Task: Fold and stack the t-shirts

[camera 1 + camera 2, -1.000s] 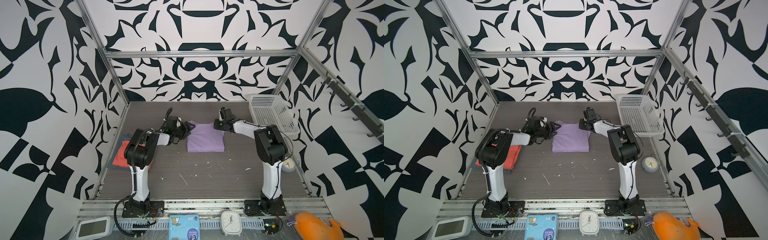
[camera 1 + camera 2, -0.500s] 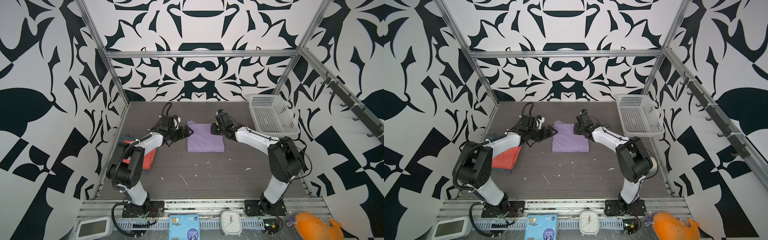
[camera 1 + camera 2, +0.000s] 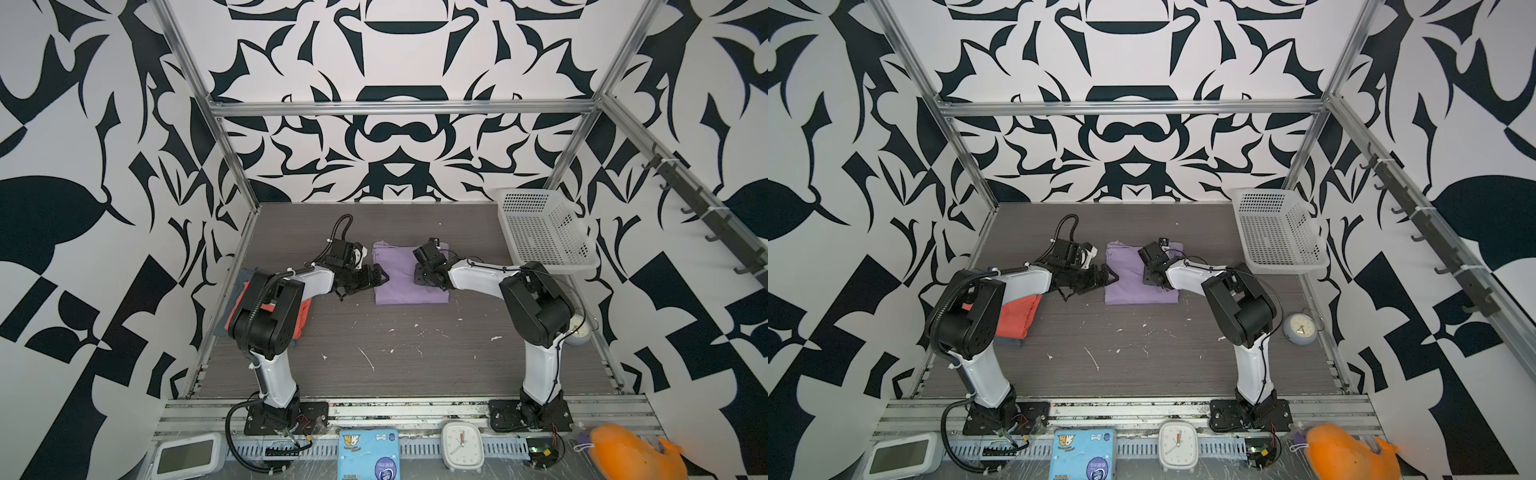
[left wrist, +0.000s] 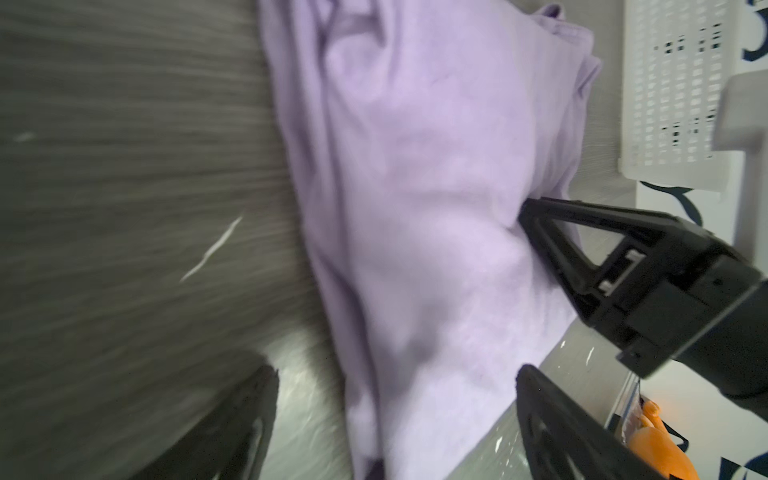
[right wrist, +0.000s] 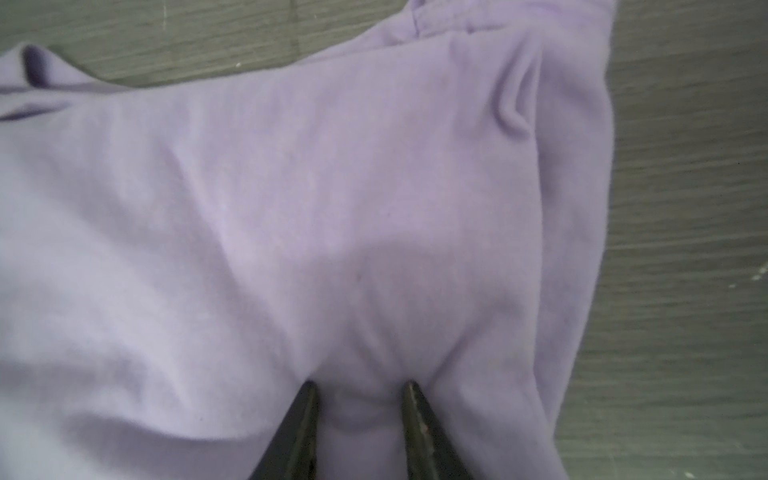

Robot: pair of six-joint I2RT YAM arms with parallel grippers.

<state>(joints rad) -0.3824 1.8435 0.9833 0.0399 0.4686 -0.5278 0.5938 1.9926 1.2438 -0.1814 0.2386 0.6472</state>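
Observation:
The lavender t-shirt (image 3: pixel 399 286) (image 3: pixel 1125 286) lies folded at the middle back of the table. My left gripper (image 3: pixel 381 277) (image 3: pixel 1112 276) is open at its left edge, and that edge (image 4: pixel 374 291) runs between the wide jaws (image 4: pixel 395 374). My right gripper (image 3: pixel 417 279) (image 3: pixel 1148 279) presses on the shirt's right part, its part-open jaws (image 5: pixel 359 386) on either side of a pucker of lavender cloth (image 5: pixel 291 208). One of its fingers (image 4: pixel 582 237) dents the cloth. The coral-red t-shirt (image 3: pixel 1017 316) lies folded at the left on the grey-blue t-shirt (image 3: pixel 1009 343), partly behind my left arm.
A white perforated basket (image 3: pixel 544 232) leans at the back right. A round clock (image 3: pixel 1300 328) sits by the right wall. On the front rail are a small screen (image 3: pixel 187 457), a blue packet (image 3: pixel 368 455), a square clock (image 3: pixel 461 446) and an orange plush toy (image 3: pixel 631 455).
Both arms have lowered their elbows. The left gripper opened wider and moved toward the front along the shirt's left edge. The right gripper moved from the shirt's back right corner toward the front.

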